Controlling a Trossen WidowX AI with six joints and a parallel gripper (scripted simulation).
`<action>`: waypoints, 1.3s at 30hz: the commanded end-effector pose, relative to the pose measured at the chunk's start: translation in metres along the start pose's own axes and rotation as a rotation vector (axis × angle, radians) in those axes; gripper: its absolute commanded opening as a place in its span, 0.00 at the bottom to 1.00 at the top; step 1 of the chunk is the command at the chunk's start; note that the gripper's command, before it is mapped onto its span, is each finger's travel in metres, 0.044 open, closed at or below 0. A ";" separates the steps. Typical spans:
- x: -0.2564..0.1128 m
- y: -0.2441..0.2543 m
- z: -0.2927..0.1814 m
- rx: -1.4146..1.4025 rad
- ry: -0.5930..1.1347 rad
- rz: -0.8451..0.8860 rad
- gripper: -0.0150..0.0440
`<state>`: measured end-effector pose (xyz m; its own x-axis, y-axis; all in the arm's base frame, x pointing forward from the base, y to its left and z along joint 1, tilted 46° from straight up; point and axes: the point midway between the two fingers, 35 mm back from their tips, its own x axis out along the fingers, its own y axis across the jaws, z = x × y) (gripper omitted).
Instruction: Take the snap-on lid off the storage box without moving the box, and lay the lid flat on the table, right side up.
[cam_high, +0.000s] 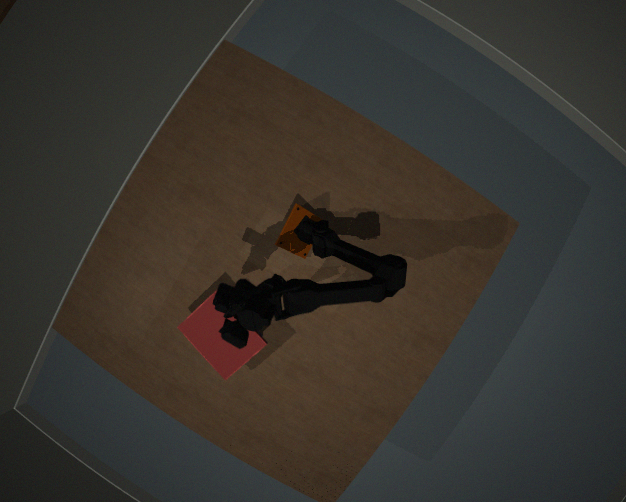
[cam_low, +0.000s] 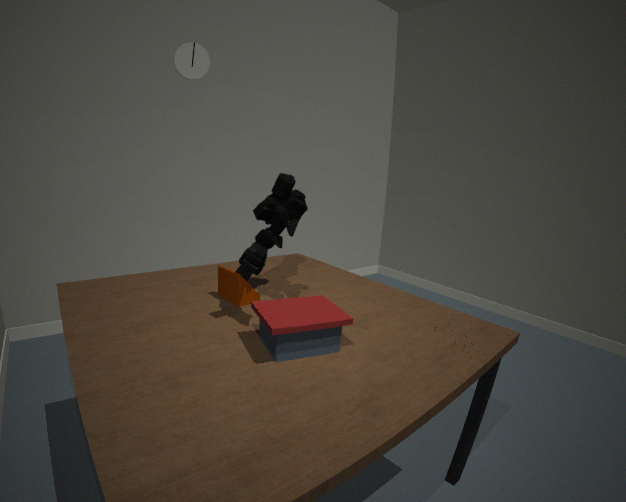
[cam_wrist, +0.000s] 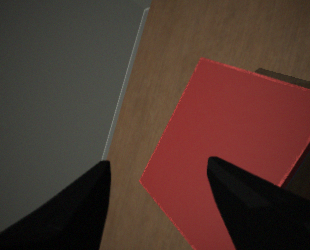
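The red lid (cam_high: 206, 334) (cam_low: 303, 312) (cam_wrist: 240, 125) sits flat on top of the blue-grey storage box (cam_low: 308, 344), overhanging its sides. The box stands on the wooden table (cam_high: 156, 209) (cam_low: 182, 397) (cam_wrist: 165, 45); the lid hides it from above in the top view. My gripper (cam_wrist: 159, 166) is partly open with nothing between its fingers. It hangs high above the lid in the exterior view, not touching it. In the wrist view the right finger overlaps the lid, and the left finger lies beyond the lid's near corner. The arm covers part of the lid in the top view.
An orange wedge-shaped block (cam_high: 292, 222) (cam_low: 229, 287) is at the arm's base, behind the box in the exterior view. The arm (cam_high: 334, 293) (cam_low: 254, 258) reaches from there toward the box. The table's edge shows beside the lid in the wrist view.
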<state>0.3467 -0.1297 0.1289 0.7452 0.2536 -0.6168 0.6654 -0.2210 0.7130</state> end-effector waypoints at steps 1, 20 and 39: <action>0.006 -0.044 -0.033 0.262 0.093 -0.091 0.65; 0.029 -0.106 -0.074 0.445 0.143 -0.166 0.65; 0.053 -0.114 -0.080 0.443 0.143 -0.167 0.65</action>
<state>0.3045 -0.0182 0.0470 0.6378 0.4396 -0.6324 0.7514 -0.5354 0.3856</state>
